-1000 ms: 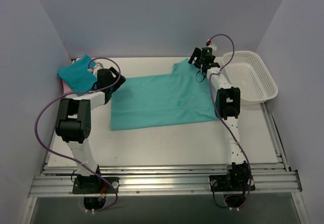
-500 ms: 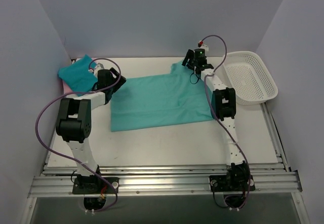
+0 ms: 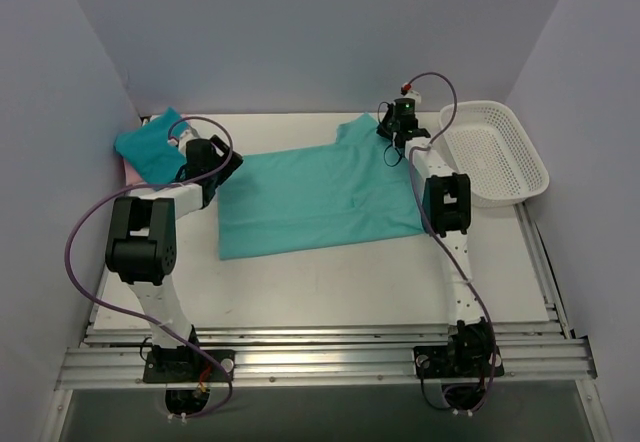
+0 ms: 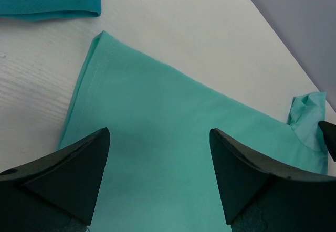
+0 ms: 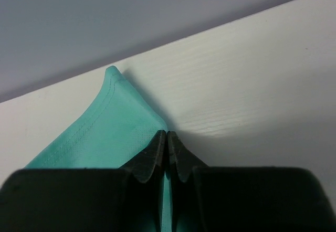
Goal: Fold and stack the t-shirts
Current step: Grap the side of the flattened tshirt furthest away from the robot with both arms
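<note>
A teal spread t-shirt [image 3: 320, 197] is laid flat across the middle of the white table [image 3: 330, 287], its hem toward the left and its collar end toward the far right. The right gripper [image 3: 397, 142] is set down at that far-right corner, just beside the white mesh basket [image 3: 495, 152] but apart from it. In the right wrist view its jaws are seen pressed together on the sleeve edge, with a sliver of teal caught between them. The left gripper [image 3: 225, 162] is held over the shirt's left edge with its jaws spread wide. Nothing is held between them, and contact with the cloth cannot be judged. Behind it, in the far-left corner, a bluer folded t-shirt [image 3: 152, 147] is placed close to the spread one, a strip of pink cloth [image 3: 128, 174] showing beneath it. A purple cable [image 3: 85, 252] is looped beside each arm – neither is draped over the cloth.
</note>
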You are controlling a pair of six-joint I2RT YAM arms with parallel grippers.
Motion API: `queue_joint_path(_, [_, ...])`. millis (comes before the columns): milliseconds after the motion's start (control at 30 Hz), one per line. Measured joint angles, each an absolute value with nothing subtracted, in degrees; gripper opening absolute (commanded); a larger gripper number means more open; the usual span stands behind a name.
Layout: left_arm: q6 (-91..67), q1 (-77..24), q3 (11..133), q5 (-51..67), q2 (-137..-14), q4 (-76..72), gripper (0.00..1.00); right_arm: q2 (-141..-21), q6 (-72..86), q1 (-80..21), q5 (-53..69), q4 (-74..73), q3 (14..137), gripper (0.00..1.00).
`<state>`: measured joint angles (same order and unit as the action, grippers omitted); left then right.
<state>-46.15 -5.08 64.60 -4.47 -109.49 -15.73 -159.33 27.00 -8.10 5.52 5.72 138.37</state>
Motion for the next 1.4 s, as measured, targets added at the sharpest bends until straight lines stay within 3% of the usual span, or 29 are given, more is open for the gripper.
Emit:
queue_joint_path(333, [-44.1,-4.2,65.7,-7.3,-109.6,-12.5,0.86,-156.0,27.0,-7.5,5.9,12.6,129.8,0.00])
queue_joint_path(767, [-42.4,-3.0,85.8,-10.8,-122.9,-4.7,0.84,-151.6,27.0,-7.2,6.9,15.3,121.9,0.00])
queue_joint_path(1200, [-45.0,-3.2,94.4,-10.2,-128.5,5.9,0.83,-149.7,27.2,-7.0,7.6,18.6,117.3,0.00])
queue_joint_path(1300, [-45.5,-3.5,96.4,-10.1,-129.9,7.2,0.81,-149.4,27.2,-6.8,7.9,19.0,116.8,0.00])
queue_joint_path(1400, [-45.9,-3.8,98.5,-9.8,-131.2,8.2,0.74,-149.4,27.4,-6.8,8.0,19.2,116.6,0.00])
